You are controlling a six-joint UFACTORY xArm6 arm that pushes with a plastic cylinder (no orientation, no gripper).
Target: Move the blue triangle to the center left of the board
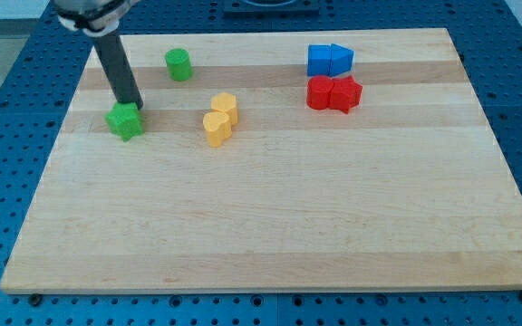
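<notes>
Eight blocks: you have them all in the upper half of the view, in pairs.
Worktop [270, 235]: pale wooden board on a blue perforated bench; its whole lower half carries nothing.
Arm rod: dark and straight, it comes down from the view's top left. You have no jaws here, so the end effector neither opens nor closes; it only pushes.
My tip [136, 106]: at the upper right edge of the green star [125, 120], touching or very nearly, well apart from the blue pair.
Blue square block [319, 61]: upper right, touching the blue triangle on its left side.
Blue triangle [341, 59]: your target, at the view's upper right, pressed against the blue square block and just above the red pair.
Red blocks [333, 93]: two, touching each other, directly below the blue pair.
Yellow blocks [219, 119]: two, touching, near the middle top, roughly on the path leftward.
Green cylinder [178, 64]: upper left, alone.
Handling: the triangle looks small, light, rigid and likely to slide easily and spin.
Contact: you would do best to push on its right side, centred, after separating it from its neighbour.
</notes>
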